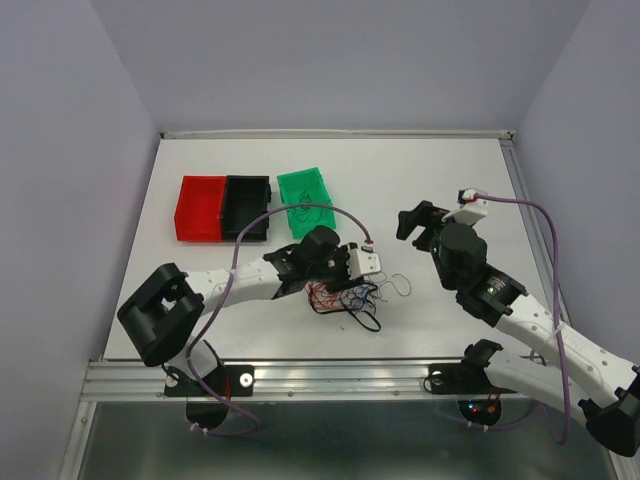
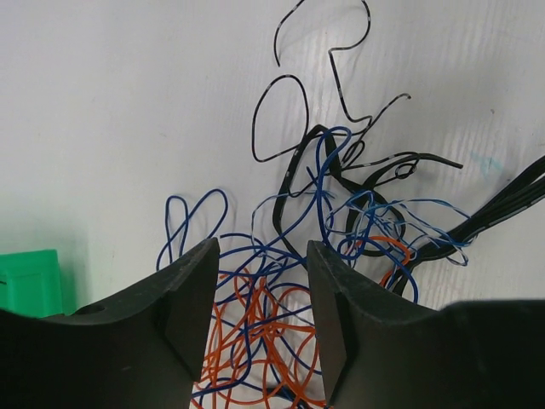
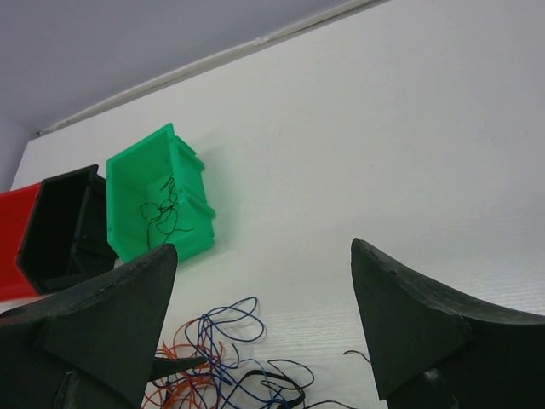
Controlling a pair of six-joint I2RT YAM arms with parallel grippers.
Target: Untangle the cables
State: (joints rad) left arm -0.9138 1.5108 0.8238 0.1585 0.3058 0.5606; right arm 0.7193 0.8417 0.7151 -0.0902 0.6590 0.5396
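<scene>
Cables (image 2: 272, 298) tangled between and beyond parted left fingers (image 2: 192, 315).

Plastic bins: three, namely red bin (image 1: 199, 210), black bin (image 1: 246, 206), green bin (image 1: 295, 185)
Tangled heaps of thin red, blue, black cables (image 1: 340, 297): one

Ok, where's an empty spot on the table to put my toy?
Bare table behind the bins by the far wall, and between the green bin and the right arm. Crowded near the front middle: the cables tangle under the left hand.
</scene>
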